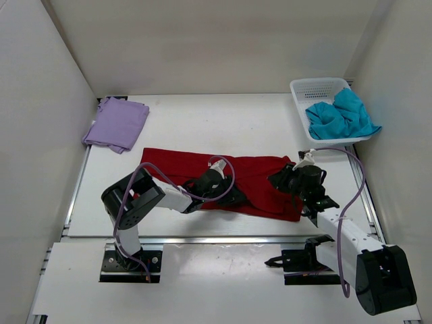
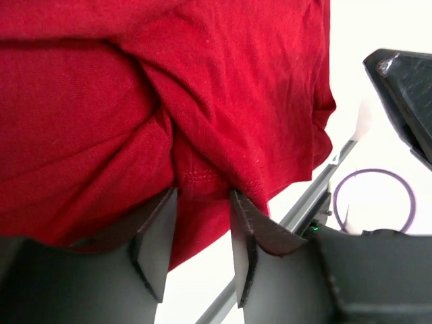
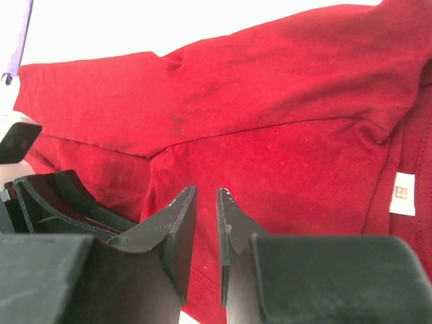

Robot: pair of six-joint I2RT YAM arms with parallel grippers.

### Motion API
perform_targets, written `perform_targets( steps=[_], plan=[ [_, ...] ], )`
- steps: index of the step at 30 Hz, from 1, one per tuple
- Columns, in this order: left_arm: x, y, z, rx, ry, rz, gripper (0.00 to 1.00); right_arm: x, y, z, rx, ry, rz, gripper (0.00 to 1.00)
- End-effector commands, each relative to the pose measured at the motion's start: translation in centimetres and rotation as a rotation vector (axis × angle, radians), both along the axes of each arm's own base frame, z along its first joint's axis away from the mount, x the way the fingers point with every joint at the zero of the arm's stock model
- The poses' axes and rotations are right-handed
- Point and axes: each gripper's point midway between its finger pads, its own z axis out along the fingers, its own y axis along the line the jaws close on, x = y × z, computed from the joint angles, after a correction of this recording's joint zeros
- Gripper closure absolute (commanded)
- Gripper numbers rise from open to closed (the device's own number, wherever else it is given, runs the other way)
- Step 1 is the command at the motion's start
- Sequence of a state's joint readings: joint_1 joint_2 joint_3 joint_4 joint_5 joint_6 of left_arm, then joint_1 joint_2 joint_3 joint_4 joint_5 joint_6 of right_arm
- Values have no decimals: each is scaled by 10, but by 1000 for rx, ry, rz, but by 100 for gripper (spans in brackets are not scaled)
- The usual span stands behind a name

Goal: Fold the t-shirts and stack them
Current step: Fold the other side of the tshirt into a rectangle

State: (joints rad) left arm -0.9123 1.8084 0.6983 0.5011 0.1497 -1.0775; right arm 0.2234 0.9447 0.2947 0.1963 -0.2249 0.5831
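Plain deep red t-shirt with a small white label beneath the black left end effector and black right end effector. Far beyond the left one, a plain lavender t-shirt. Beyond the right one, a teal t-shirt in a white lattice basket. White desk; purple cables.

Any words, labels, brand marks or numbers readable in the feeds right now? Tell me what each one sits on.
On the red t-shirt, a white tag with a small red mark: too blurred to read.
No other writing shows in any view.
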Motion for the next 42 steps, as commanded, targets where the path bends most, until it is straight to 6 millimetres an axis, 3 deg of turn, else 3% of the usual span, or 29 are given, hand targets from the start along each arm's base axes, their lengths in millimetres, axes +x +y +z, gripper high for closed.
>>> perform_targets(
  steps=[1, 4, 11, 16, 18, 23, 29, 34, 36, 38, 42],
  plan=[
    [8, -6, 22, -38, -46, 18, 50, 0, 9, 8, 14, -52, 34, 83],
    [8, -2, 15, -28, -27, 32, 49, 1, 10, 13, 28, -66, 38, 83],
    [17, -5, 16, -25, -31, 61, 62, 0, 13, 19, 38, -92, 58, 82],
    [23, -10, 25, -64, -42, 83, 70, -4, 15, 13, 30, -77, 69, 82],
    [23, -11, 25, -68, -44, 82, 74, -5, 17, 13, 42, -78, 78, 82],
    [17, -7, 27, -60, -42, 61, 100, -6, 15, 13, 35, -76, 68, 82],
    [9, 14, 47, -71, -50, 26, 100, -13, 13, -5, -21, -6, 67, 83],
    [-7, 44, 36, -23, -2, -5, 97, -25, 9, -31, -29, 80, 55, 83],
    [-10, 47, 35, -24, 11, -19, 91, -26, 6, -35, -25, 96, 46, 82],
    [-16, 55, 21, 7, 44, -29, 87, -30, 4, -41, -32, 117, 46, 83],
    [-24, 58, 9, 9, 93, -57, 69, -35, -6, -56, -65, 160, 23, 83]
  ],
)
